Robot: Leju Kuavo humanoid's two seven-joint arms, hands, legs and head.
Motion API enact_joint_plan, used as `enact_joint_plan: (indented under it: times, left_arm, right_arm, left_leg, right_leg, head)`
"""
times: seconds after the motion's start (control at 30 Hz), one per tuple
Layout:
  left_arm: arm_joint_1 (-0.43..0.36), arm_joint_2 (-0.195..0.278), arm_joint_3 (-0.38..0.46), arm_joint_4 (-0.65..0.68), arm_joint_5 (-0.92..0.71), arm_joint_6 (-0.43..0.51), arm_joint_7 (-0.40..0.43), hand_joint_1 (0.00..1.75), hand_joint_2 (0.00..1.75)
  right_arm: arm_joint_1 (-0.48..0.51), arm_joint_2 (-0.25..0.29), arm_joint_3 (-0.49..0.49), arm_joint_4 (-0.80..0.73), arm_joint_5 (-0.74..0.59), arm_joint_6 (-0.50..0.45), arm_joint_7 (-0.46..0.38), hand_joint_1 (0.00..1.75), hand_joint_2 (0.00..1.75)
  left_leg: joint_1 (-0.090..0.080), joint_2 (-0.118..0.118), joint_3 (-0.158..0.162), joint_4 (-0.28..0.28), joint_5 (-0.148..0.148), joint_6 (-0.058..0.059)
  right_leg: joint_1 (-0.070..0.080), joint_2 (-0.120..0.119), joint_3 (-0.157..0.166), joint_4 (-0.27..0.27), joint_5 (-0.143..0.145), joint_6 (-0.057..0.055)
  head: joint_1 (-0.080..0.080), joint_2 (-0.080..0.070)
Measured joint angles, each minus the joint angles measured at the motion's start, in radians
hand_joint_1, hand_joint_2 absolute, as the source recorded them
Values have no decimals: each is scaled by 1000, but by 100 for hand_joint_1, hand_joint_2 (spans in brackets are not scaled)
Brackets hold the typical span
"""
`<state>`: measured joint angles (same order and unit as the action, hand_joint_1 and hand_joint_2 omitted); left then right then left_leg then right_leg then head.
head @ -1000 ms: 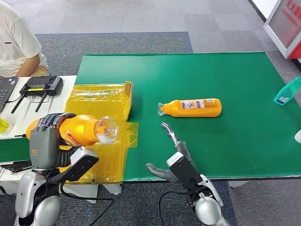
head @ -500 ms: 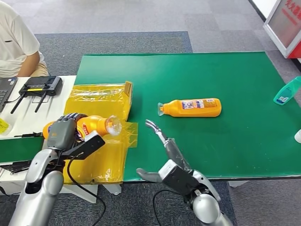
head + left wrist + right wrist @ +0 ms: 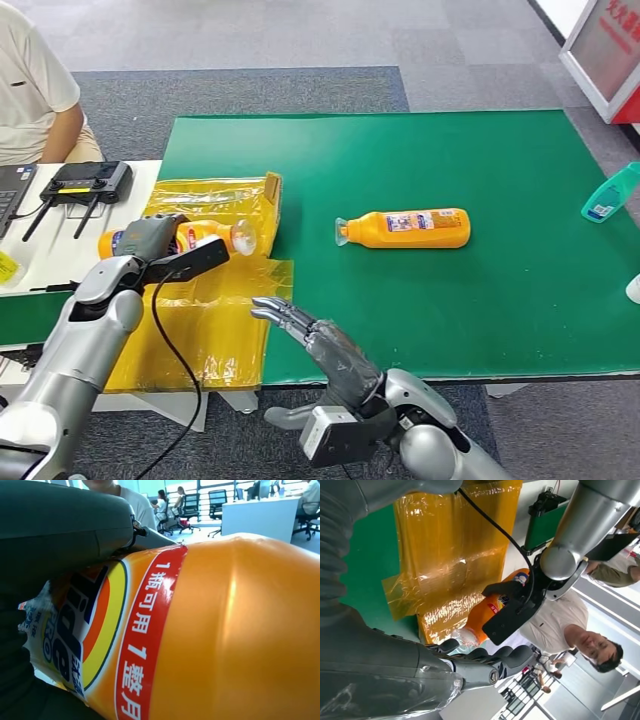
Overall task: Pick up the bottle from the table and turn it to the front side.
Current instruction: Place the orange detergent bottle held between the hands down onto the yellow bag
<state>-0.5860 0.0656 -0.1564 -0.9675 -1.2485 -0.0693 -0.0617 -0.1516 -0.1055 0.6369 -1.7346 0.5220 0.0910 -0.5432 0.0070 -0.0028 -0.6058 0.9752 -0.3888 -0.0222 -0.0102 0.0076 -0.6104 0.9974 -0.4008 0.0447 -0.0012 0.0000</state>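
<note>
We judge the pickup done and the turn unfinished: our left hand (image 3: 151, 240) clamps the orange bottle (image 3: 202, 236) at left of frame above the tabletop (image 3: 453, 330), while the right hand (image 3: 317, 340) hovers empty, fingers apart.

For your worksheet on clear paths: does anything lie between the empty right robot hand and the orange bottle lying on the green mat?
Nothing visible does. The right robot hand hovers by the mat's near edge, and only bare green mat separates it from the lying bottle.
</note>
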Motion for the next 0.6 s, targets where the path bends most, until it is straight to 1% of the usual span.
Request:
enact_joint_plan:
  times: [0.17,0.23,0.33,0.47,0.6]
  left_arm:
    - [-34,1,-39,78,-68,-8,15,175,175]
    - [-43,1,-50,115,-65,-2,14,175,175]
    - [-46,-5,-52,153,-19,4,-10,175,175]
    - [-44,-18,-48,175,104,-8,-68,175,175]
    - [-44,-34,-47,182,152,-15,-78,175,175]
  right_arm:
    - [-5,-25,22,-11,-36,22,-56,0,175]
    - [-4,-35,31,-20,-52,35,-68,0,175]
    - [-5,-44,39,-23,-64,44,-71,0,175]
    - [-12,-48,50,-23,-74,51,-77,0,175]
    - [-23,-50,58,-23,-79,55,-81,0,175]
  left_leg:
    - [0,0,0,0,0,0]
    - [0,0,0,0,0,0]
    - [0,0,-1,0,0,0]
    - [0,0,-1,0,0,0]
    - [0,0,-1,0,0,0]
  right_leg:
    - [0,0,-1,0,0,0]
    - [0,0,-1,0,0,0]
    - [0,0,-1,0,0,0]
    - [0,0,0,0,0,0]
    - [0,0,0,0,0,0]
  head:
    - [0,0]
    - [0,0]
    - [0,0]
    - [0,0]
    - [0,0]
